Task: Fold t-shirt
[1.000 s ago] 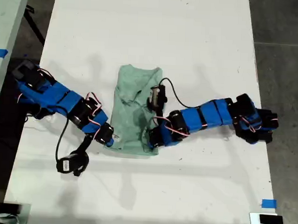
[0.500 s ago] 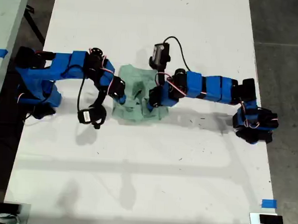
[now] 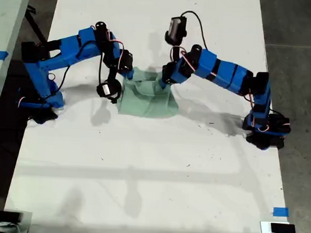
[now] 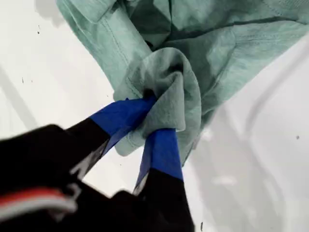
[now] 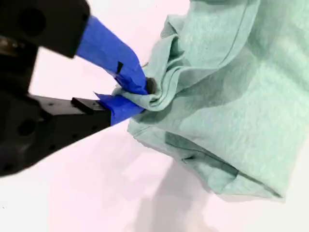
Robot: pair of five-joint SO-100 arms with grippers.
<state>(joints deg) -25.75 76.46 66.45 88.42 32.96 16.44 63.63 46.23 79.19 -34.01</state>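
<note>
The pale mint-green t-shirt (image 3: pixel 146 101) lies bunched and doubled over on the white table (image 3: pixel 151 189), slightly toward the far end. In the exterior view two blue arms reach in, one from that view's left and one from its right, each pinching a far corner of the cloth. Which is first or second I cannot tell there. My first gripper (image 4: pixel 154 116) is shut on a rolled fold of the t-shirt (image 4: pixel 203 43). My second gripper (image 5: pixel 142 94) is shut on a gathered edge of the t-shirt (image 5: pixel 241 96), which hangs folded beneath it.
The arm bases stand near the table's side edges, one at the exterior view's left (image 3: pixel 38 108), one at its right (image 3: pixel 264 133). A blue tape mark (image 3: pixel 280 212) sits near the exterior view's bottom right. Dark floor (image 3: pixel 299 61) borders the table.
Both grippers have carried the t-shirt's near edge up toward the far end. The long flat shirt is now a shorter doubled-over bundle, and both arms have swung up with it.
</note>
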